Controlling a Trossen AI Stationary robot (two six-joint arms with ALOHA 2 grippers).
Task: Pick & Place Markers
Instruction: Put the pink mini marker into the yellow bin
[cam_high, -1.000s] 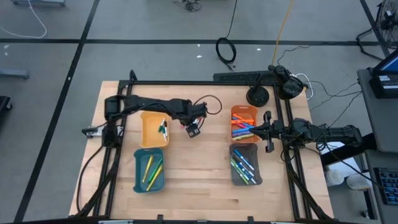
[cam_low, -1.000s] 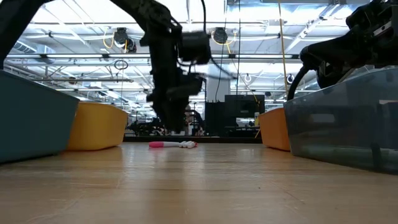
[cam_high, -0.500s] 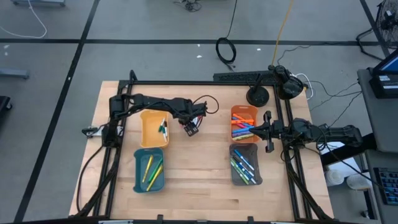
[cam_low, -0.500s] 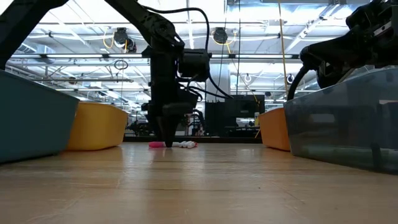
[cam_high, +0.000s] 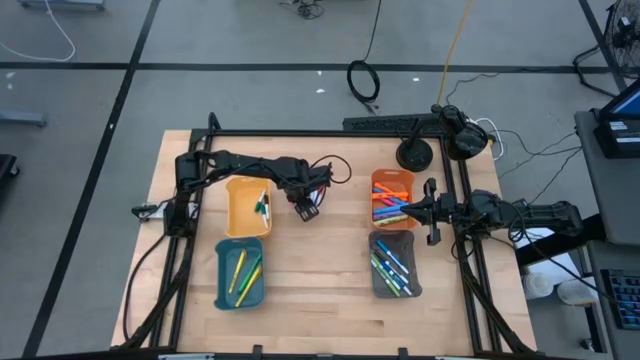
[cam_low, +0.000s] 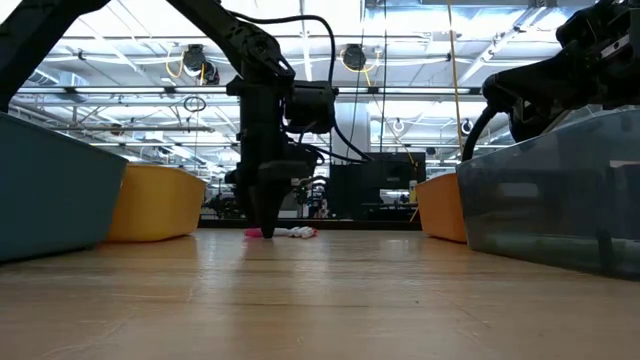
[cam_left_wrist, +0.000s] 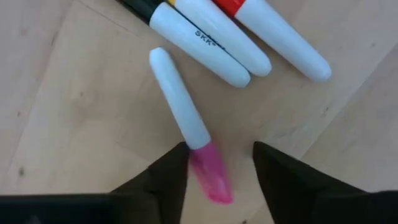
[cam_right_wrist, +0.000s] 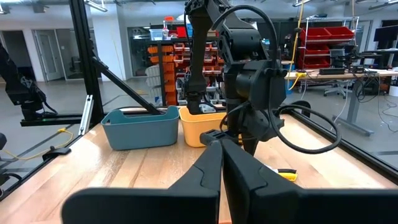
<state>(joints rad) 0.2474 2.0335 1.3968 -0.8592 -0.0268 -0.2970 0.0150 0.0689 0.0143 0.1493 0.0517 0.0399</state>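
A thin white marker with a pink cap lies on the bare wood next to three more white markers, one black-capped, one yellow-capped and one red-capped. In the low view the group lies flat on the table at the left gripper's fingertips. My left gripper is open and points down, its fingers standing on either side of the pink cap. My right gripper is shut and waits over the orange tray. My left gripper comes from above with its fingers across the pink-capped marker at the cap end. One finger stands right at the cap's edge; whether it touches I cannot tell. The marker lies flat on the table.
A yellow tray and a teal tray with a few markers stand on the left. The orange tray and a grey tray with several markers stand on the right. Bare wood lies between the two pairs.
My left gripper has come down to the table and shifted slightly toward the table's left, ending over the pink-capped marker. The markers have stayed where they were.
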